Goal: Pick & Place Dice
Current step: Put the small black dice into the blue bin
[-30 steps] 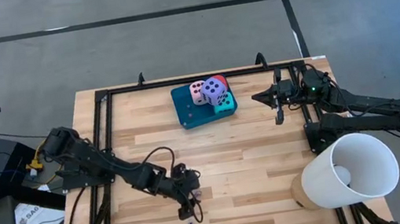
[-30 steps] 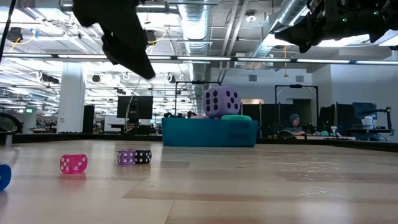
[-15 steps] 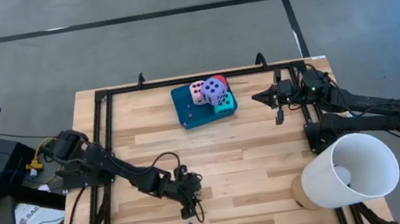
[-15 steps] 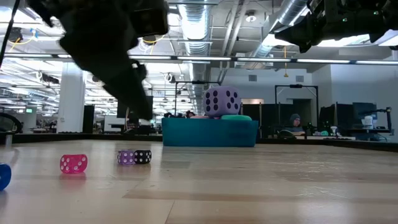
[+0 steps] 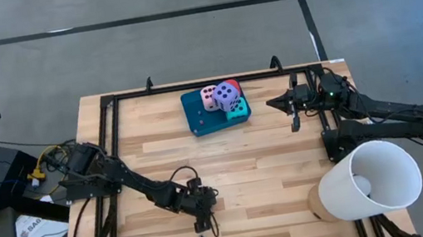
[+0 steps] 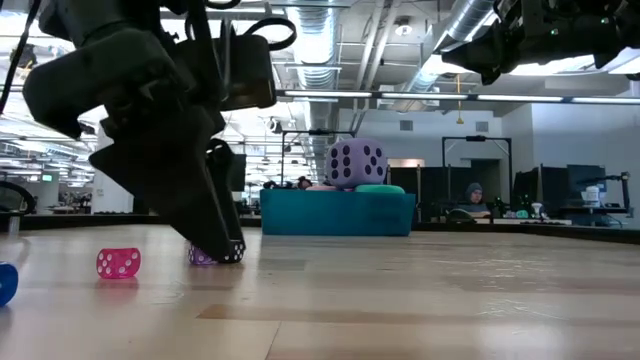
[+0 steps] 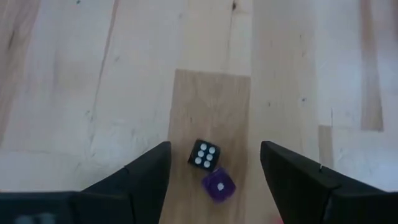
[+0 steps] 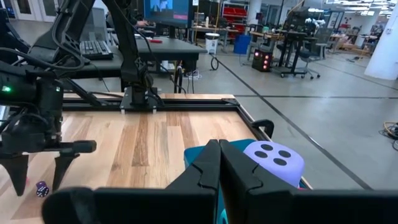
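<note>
Large soft dice sit on the teal tray at the table's far middle: purple on top, pink, red and turquoise. Near the front edge lie small dice: a black one and a purple one side by side, and a pink one apart from them. My left gripper hangs low over the black and purple pair, open, one finger on either side, touching neither. My right gripper hovers shut at the far right, beside the tray.
A big white lamp-like thing stands upright at the near right corner. A black rail frame runs along the table's far and left edges. Something blue shows at the low view's left edge. A person sits in the room behind.
My left gripper has come down from well above the table to just over the small black and purple dice, drifting a little toward the near edge. The dice have not moved.
</note>
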`<state>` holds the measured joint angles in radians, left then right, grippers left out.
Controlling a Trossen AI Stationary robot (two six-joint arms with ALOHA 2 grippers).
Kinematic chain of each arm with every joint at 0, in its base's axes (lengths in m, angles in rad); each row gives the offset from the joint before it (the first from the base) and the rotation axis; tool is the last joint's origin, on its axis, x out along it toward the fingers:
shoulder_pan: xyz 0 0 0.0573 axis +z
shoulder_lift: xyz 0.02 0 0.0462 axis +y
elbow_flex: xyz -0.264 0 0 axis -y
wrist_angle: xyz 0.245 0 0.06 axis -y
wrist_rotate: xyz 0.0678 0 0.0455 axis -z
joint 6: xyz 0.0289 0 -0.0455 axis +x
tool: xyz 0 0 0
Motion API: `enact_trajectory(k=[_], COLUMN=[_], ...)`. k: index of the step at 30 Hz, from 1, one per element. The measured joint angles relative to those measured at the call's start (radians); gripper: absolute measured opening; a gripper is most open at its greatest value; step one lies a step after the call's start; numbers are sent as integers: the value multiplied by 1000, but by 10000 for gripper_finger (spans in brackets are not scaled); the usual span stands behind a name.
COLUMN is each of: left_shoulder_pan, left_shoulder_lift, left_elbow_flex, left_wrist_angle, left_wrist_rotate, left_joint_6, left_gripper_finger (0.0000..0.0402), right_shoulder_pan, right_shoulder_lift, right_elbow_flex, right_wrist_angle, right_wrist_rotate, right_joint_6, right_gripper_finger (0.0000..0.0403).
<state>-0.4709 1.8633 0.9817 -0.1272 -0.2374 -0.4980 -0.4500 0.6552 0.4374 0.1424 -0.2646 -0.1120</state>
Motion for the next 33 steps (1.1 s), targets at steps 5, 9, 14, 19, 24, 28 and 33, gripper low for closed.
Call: enact_trajectory(k=[5, 9, 14, 19, 24, 28, 33], left_shoulder_pan=[0, 0, 1, 1, 1, 1, 1], left_shoulder_lift=[-4, -5, -5, -5, -5, -5, -5], left_elbow_flex=[0, 0, 0, 0, 0, 0, 0], left_wrist_angle=[-4, -18, -25, -25, -25, -25, -25], left_wrist_rotate=[-7, -7, -7, -7, -7, -6, -6], left_joint_6=[0, -2, -6, -7, -7, -7, -7], left_gripper_finger=[223, 203, 177, 156, 140, 126, 101], right_shoulder_pan=[0, 0, 0, 0, 0, 0, 0], right_shoulder_lift=[0, 0, 0, 0, 0, 0, 0], right_elbow_flex=[0, 0, 0, 0, 0, 0, 0], right_wrist_angle=[0, 0, 0, 0, 0, 0, 0], right_wrist_rotate=[0, 0, 0, 0, 0, 0, 0], right_joint_6=[0, 0, 0, 0, 0, 0, 0], right_gripper_finger=[0, 0, 0, 0, 0, 0, 0])
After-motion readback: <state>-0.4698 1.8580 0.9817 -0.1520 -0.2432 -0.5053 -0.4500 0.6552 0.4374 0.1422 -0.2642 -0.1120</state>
